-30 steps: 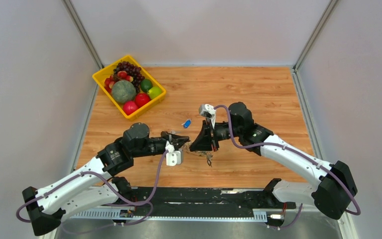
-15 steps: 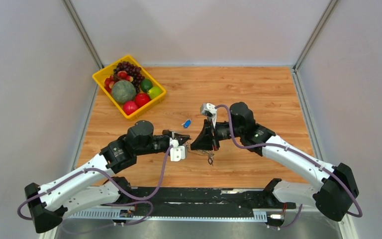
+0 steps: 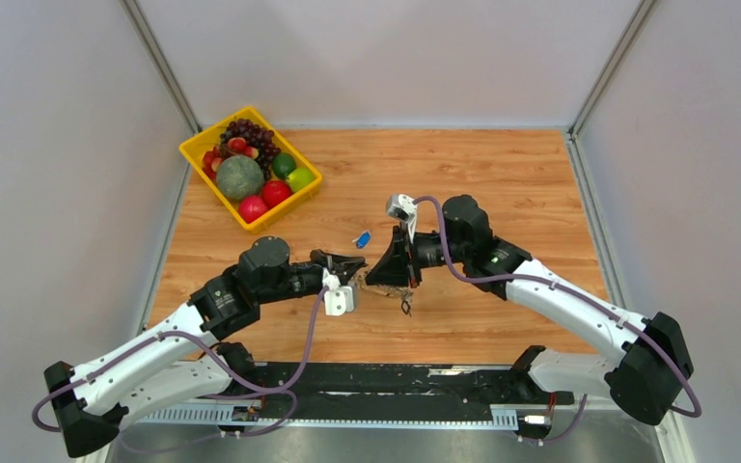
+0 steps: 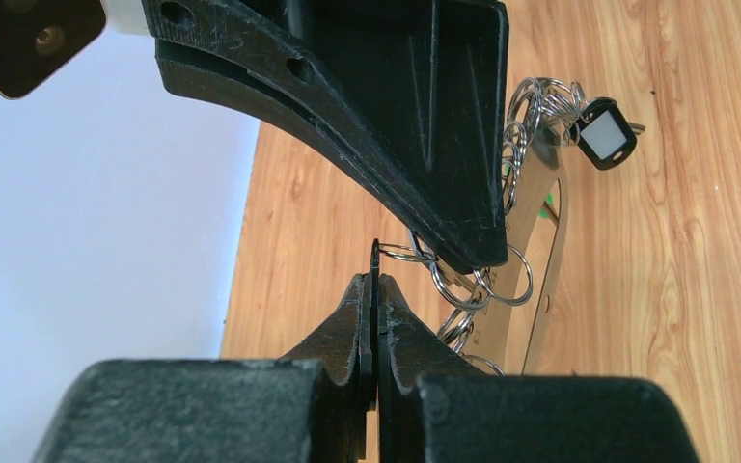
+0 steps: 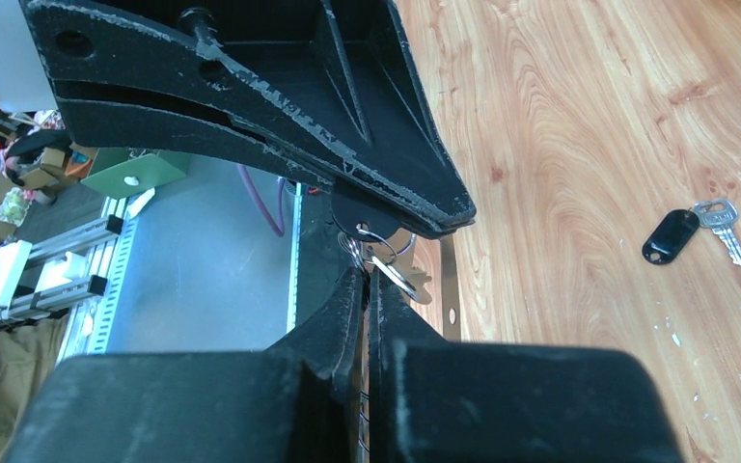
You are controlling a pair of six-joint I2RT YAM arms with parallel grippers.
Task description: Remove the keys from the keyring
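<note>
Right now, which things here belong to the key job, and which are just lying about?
Job: keys, keyring, loose blue-tagged key.
Lying about: yellow basket, fruit in it.

We see the left gripper (image 3: 359, 263) and the right gripper (image 3: 372, 280) tip to tip over the middle of the worktop (image 3: 502, 183), towards its near edge, both pinched closed; the keys (image 3: 397, 295) hang in a bunch at their tips. A blue-tagged key (image 3: 361, 238) lies apart just beyond them; a yellow basket (image 3: 286, 202) of fruit sits in the far left corner.
</note>
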